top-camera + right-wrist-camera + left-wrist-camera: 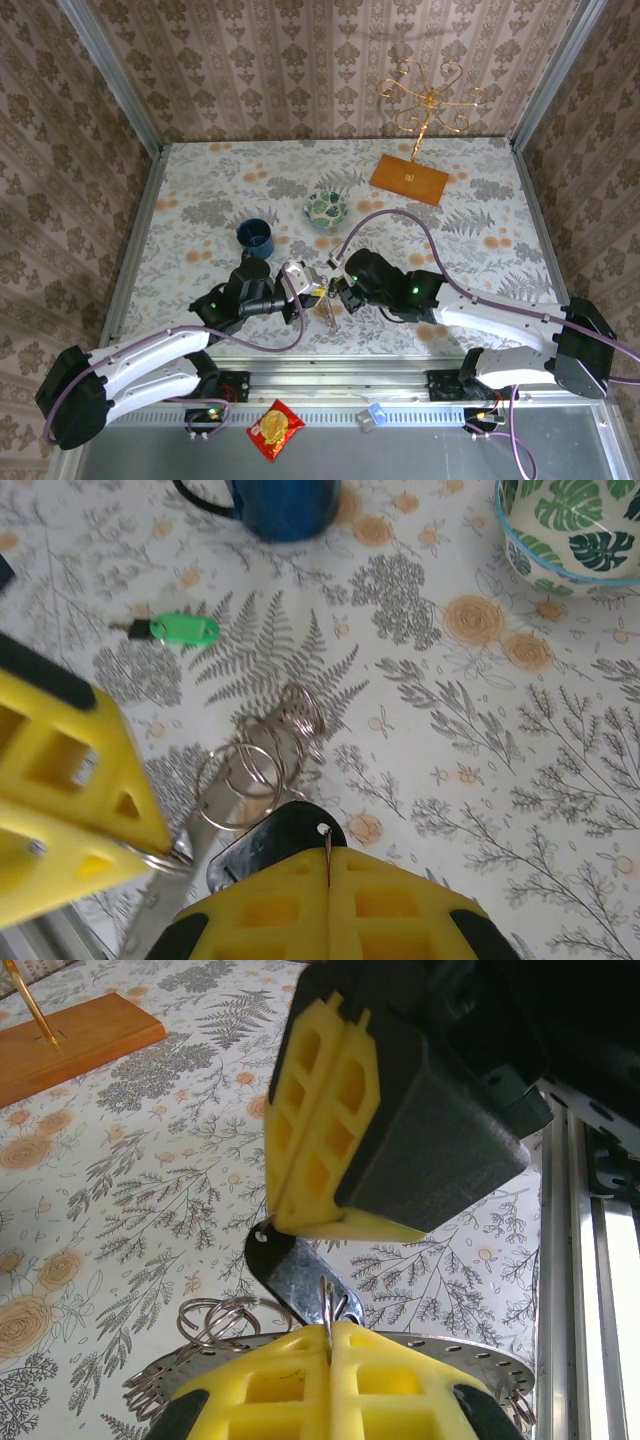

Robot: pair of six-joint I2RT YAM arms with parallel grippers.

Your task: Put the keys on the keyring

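**A:** Start with the top camera. How are the arms posed?

**B:** Both reach inward from the near corners, forearms low, and meet in front of the patterned bowl. The left gripper (303, 284) and right gripper (338, 291) are nose to nose. A small grey piece hangs between them, too small to read from up there.

**A:** What does the left wrist camera show?

**B:** The left gripper's yellow fingers are pressed together on a thin wire loop (327, 1305) that stands upright. The loop belongs to the keyring (480, 1358). Its flat grey disc lies just beneath those fingers, with more loops splayed out toward the frame's left. The black-headed key (285, 1265) sits right above it. Its head is up against the right gripper's fingertips and its blade slants down toward the pinched loop.

**A:** Is the blade through the loop?

**B:** I can't tell. They meet at the same spot, no more than that.

**A:** And the right wrist camera?

**B:** The right gripper's fingers are clamped on the key's black head, with its hole showing at the seam. The blade runs down and left toward the left gripper's tips. The green-headed key (180, 630) lies flat on the table (560, 780), well apart from both grippers and near the mug. Its long axis runs across the frame and its blade points left. The patterned bowl (575, 530) sits at the upper right.
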